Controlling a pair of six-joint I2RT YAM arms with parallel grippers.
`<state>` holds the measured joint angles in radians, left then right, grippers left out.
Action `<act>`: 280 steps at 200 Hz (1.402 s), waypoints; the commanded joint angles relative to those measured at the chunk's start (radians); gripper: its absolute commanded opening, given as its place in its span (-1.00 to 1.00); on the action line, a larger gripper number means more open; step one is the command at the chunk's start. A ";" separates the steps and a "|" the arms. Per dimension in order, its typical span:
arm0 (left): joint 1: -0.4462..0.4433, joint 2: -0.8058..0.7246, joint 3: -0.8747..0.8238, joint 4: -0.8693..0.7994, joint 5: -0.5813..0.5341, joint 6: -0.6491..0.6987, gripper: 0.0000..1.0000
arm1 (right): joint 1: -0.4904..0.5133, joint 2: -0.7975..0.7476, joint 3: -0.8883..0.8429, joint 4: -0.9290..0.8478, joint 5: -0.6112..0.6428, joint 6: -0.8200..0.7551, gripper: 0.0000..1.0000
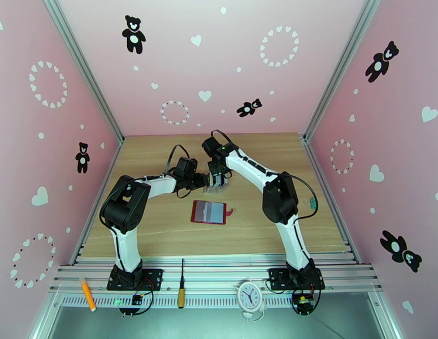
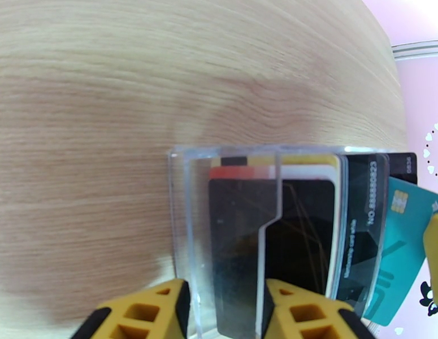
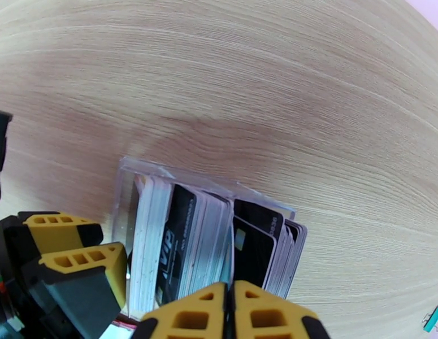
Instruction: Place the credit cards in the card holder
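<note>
top cam high up behind arm bases, looking down over whole table; wrist cams sit right behind left gripper and right gripper, super close, aimed past jaws; all three share clear rack at jaws

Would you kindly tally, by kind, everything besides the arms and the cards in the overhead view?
Card holder: 1
Clear rack: 1
Orange pen: 1
Screwdriver: 1
Clock: 1
Small teal item, too small to identify: 1
Total: 6
</note>
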<state>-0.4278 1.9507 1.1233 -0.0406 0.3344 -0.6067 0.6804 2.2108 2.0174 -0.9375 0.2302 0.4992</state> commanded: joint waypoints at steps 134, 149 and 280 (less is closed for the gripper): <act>0.005 -0.028 -0.055 0.011 0.058 0.010 -0.05 | -0.012 -0.236 -0.078 -0.010 -0.057 0.053 -1.00; 0.006 -0.036 -0.061 0.022 0.063 0.012 -0.03 | -0.016 -0.264 -0.096 -0.003 -0.070 0.057 -1.00; 0.005 -0.144 -0.099 0.028 0.040 0.043 0.07 | -0.103 -0.632 -0.683 0.392 -0.527 0.210 -1.00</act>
<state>-0.4221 1.8549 1.0420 0.0021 0.3843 -0.5884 0.5812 1.6424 1.4349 -0.6785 -0.1570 0.6415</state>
